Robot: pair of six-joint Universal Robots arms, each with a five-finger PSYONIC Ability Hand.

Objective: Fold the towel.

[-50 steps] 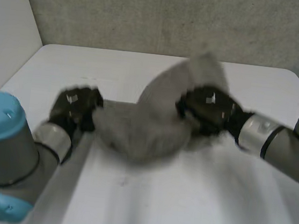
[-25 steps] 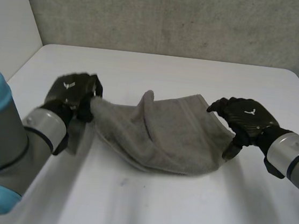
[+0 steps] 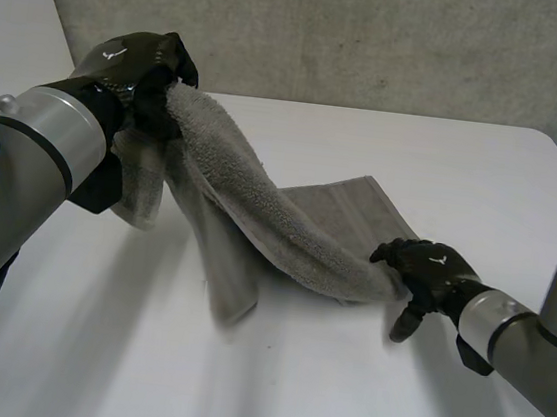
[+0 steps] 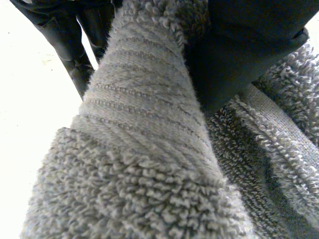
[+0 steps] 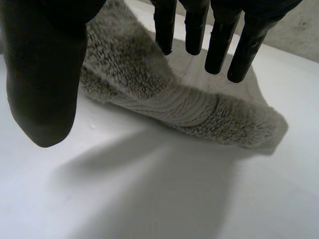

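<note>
One towel end, pinched in left fingers

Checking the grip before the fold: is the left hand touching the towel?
Touching. In the left wrist view the left hand presses its thumb into the towel, pinching it against the fingers.

The towel drapes over the left hand and hides most of its fingers; the fold hanging toward the table's left edge is blurred. Near the right edge, the right hand covers the towel's end, so contact there cannot be told. Both arms are cut off
</note>
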